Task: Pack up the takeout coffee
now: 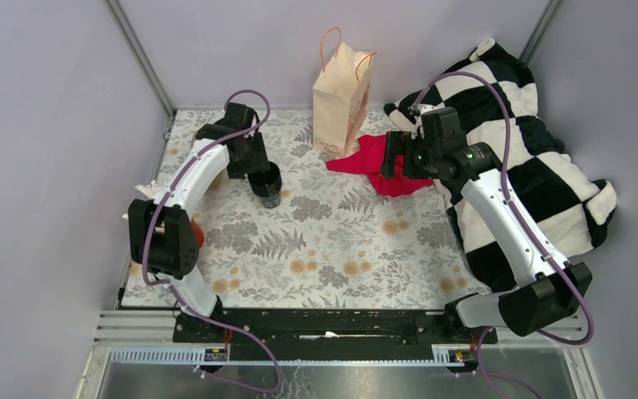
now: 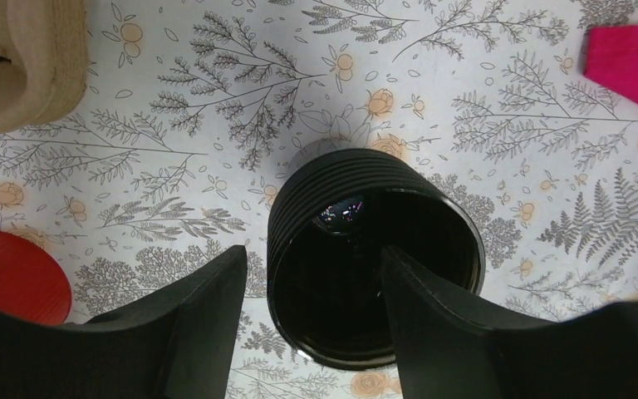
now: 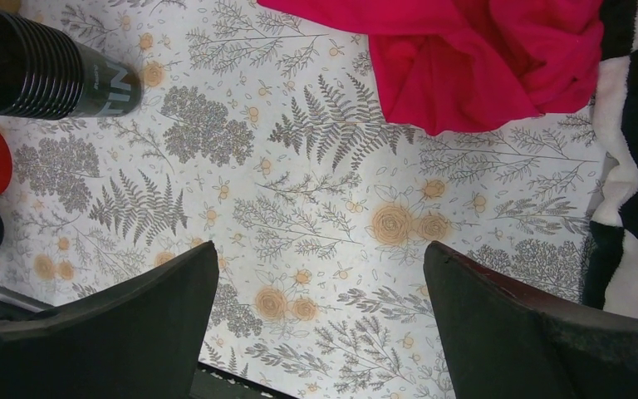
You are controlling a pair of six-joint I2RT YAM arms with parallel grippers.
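Observation:
A stack of nested black coffee cups (image 1: 267,184) stands upright on the floral tablecloth at the left middle. Its upper part is a row of rims, its mouth looks open, and no lid shows. In the left wrist view the stack (image 2: 332,208) sits right under my left gripper (image 2: 314,258). The jaws are open and straddle the stack's left rim: one finger outside it, the other over the mouth, with a gap to the wall. My right gripper (image 3: 320,249) is open and empty above bare cloth, beside the red cloth. The stack (image 3: 41,66) also shows in the right wrist view, at the far left.
A tan paper bag (image 1: 342,96) stands upright at the back centre. A red cloth (image 1: 378,162) lies right of it, against a black-and-white checkered blanket (image 1: 515,141). A red cup (image 2: 8,274) and a cardboard tray (image 2: 17,66) sit at the left table edge.

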